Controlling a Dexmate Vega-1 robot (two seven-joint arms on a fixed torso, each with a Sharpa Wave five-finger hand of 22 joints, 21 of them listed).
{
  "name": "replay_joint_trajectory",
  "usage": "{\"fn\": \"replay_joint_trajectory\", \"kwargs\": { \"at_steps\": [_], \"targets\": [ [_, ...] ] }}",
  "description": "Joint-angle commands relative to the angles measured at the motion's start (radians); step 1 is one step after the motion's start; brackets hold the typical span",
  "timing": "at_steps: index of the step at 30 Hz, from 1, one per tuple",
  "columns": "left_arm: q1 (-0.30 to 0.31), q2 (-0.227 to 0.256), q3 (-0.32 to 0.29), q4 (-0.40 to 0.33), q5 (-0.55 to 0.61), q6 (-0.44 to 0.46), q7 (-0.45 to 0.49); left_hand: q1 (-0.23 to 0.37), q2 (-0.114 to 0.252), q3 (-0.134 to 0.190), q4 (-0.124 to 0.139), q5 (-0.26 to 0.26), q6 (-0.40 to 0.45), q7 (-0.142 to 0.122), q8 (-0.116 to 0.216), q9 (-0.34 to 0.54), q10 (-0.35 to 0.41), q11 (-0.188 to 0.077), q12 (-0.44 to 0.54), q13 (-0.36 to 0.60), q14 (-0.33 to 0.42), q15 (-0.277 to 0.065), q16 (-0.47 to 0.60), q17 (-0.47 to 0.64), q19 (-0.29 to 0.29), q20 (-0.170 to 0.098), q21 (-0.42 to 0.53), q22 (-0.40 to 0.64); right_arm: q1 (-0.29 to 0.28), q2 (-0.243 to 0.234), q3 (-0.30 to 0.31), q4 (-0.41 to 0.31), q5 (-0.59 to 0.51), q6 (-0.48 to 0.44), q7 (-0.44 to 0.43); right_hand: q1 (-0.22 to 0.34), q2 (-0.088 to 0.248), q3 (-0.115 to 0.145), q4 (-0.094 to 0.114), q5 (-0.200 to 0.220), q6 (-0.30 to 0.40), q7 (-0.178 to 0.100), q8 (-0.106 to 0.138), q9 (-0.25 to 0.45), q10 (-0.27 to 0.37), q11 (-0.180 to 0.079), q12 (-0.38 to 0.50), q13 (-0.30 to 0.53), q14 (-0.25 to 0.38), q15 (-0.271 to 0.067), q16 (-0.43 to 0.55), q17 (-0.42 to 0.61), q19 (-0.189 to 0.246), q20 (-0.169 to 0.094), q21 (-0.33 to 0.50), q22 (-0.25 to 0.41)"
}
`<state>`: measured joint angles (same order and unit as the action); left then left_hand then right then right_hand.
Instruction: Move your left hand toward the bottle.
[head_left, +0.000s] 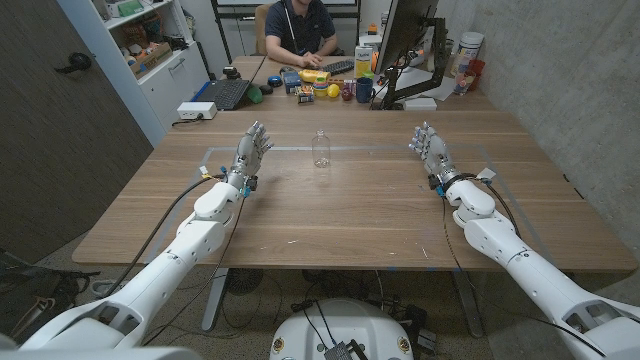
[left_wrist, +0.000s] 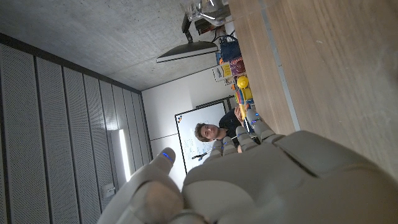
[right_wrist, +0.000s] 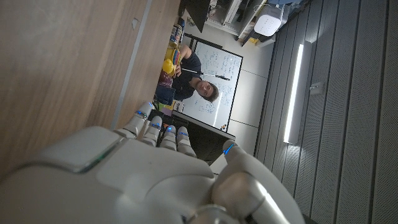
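A small clear plastic bottle (head_left: 321, 148) stands upright on the wooden table (head_left: 340, 205), at its far middle. My left hand (head_left: 250, 152) is to the bottle's left, about a hand's length away, fingers extended and apart, holding nothing. My right hand (head_left: 430, 148) is farther off on the bottle's right, also with fingers spread and empty. In the left wrist view the palm of my left hand (left_wrist: 267, 180) shows, with the bottle (left_wrist: 208, 7) at the picture's edge. The right wrist view shows the palm of my right hand (right_wrist: 143, 174) over the table.
A person (head_left: 297, 30) sits behind the far end of the table. Near them lie a laptop (head_left: 222, 93), a keyboard, several small coloured items (head_left: 320, 85), a mug and a monitor (head_left: 405, 40). A cabinet stands at the back left.
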<state>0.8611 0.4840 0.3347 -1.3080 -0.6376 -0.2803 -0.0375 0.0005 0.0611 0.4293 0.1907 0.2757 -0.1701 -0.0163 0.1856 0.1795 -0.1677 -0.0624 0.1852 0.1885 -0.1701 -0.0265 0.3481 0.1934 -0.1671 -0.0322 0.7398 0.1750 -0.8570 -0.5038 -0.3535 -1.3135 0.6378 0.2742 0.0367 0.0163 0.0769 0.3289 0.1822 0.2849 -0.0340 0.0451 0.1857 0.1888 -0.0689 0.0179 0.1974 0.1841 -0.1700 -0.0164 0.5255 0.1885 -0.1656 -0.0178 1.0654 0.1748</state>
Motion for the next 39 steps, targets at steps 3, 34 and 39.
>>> {"fn": "replay_joint_trajectory", "kwargs": {
  "at_steps": [3, 34, 39],
  "targets": [
    [0.035, -0.068, -0.092, -0.020, 0.086, 0.047, -0.043, 0.000, 0.121, 0.005, 0.001, 0.003, -0.173, 0.001, 0.005, 0.005, -0.122, -0.004, 0.006, 0.001, -0.160, -0.001, 0.005, 0.005, -0.114, -0.019, 0.004, 0.004, -0.031, 0.051, 0.073, -0.014, -0.051, -0.031, 0.039, 0.005, 0.089, 0.006, -0.002, 0.008, 0.000, 0.008, 0.006, 0.002, -0.007, 0.000, 0.003, 0.006, -0.113, -0.001, 0.003, 0.001, -0.179, -0.002, 0.043, 0.004],
    [-0.046, -0.274, -0.165, 0.121, 0.315, -0.273, 0.108, 0.021, 0.103, 0.019, -0.016, 0.016, -0.020, -0.097, 0.032, 0.005, 0.051, -0.016, 0.034, 0.000, 0.016, 0.016, 0.040, -0.012, 0.036, 0.072, 0.020, 0.004, -0.052, 0.115, 0.153, 0.000, -0.101, -0.048, 0.094, 0.004, 0.089, 0.006, -0.001, 0.010, 0.002, 0.008, 0.005, 0.002, -0.005, 0.000, 0.000, 0.006, -0.111, -0.001, -0.002, 0.001, -0.175, -0.003, 0.035, 0.004],
    [-0.083, -0.289, -0.151, 0.155, 0.425, -0.345, 0.194, 0.028, 0.097, 0.022, -0.022, 0.020, 0.002, -0.113, 0.035, 0.005, 0.073, -0.025, 0.036, 0.000, 0.040, 0.018, 0.043, -0.014, 0.043, 0.073, 0.016, 0.002, -0.054, 0.119, 0.158, 0.008, -0.103, -0.046, 0.105, 0.004, 0.089, 0.006, -0.001, 0.011, 0.002, 0.008, 0.005, 0.002, -0.005, 0.001, 0.000, 0.006, -0.110, -0.001, -0.003, 0.001, -0.175, -0.002, 0.034, 0.004]
  ]
}}
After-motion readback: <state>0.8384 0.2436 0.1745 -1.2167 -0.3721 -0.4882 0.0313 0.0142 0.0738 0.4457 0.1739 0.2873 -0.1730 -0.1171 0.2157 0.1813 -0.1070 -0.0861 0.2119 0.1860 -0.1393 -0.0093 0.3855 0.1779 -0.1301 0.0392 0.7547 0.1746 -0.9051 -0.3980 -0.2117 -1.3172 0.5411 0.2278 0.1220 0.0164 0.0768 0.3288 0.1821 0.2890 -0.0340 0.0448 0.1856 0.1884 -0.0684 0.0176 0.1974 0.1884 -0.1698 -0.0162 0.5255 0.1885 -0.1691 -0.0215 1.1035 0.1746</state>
